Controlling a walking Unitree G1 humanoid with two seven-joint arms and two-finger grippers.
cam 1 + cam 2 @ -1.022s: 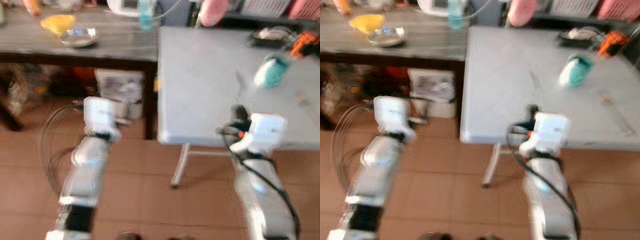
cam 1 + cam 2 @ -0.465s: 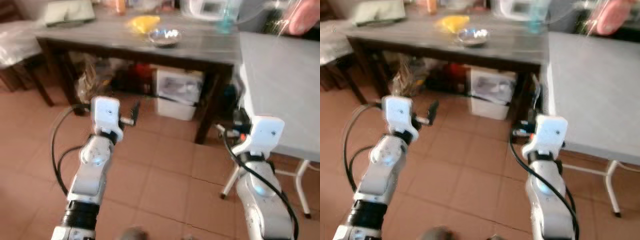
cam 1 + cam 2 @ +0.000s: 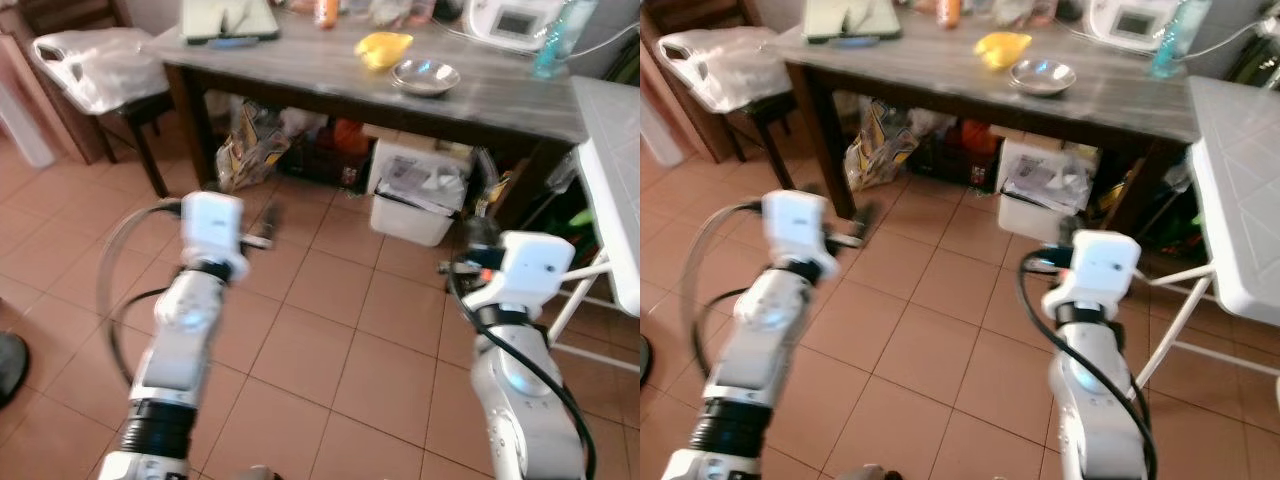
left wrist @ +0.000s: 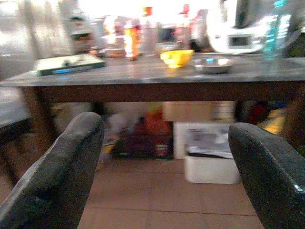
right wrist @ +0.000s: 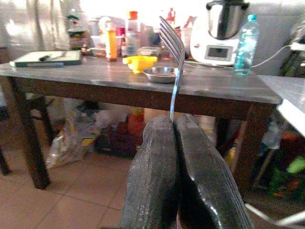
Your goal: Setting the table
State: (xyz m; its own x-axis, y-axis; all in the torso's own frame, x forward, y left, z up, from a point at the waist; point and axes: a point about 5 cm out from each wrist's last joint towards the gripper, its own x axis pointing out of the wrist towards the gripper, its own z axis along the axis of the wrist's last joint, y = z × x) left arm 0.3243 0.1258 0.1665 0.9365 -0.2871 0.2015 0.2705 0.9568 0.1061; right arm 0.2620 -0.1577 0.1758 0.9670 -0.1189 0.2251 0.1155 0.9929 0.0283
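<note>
While both silver arms reach forward over a floor of reddish-brown tiles (image 3: 330, 370), the head views show a long grey wooden table (image 3: 300, 70) ahead on dark legs. Near its right end sit a yellow bowl (image 3: 383, 47) and, just beside it, a small steel dish (image 3: 425, 76); a white kitchen appliance (image 3: 515, 18) and a blue-green bottle (image 3: 553, 38) stand at the far right edge. A pale cutting board (image 3: 228, 18) lies at the left end. Bags and a white plastic box (image 3: 415, 195) are stored beneath. A white folding table (image 3: 1240, 200) meets the wooden one's right end, and a white plastic bag (image 3: 95, 65) rests on a stool to the left.

From the left wrist view, the left gripper (image 4: 167, 162) has its 2 black fingers spread wide, holding nothing, aimed at the table.

From the right wrist view, the right gripper (image 5: 175, 157) is pressed closed on the handle of a metal fork (image 5: 172, 52), tines upward, held in the air short of the table's near edge.
</note>
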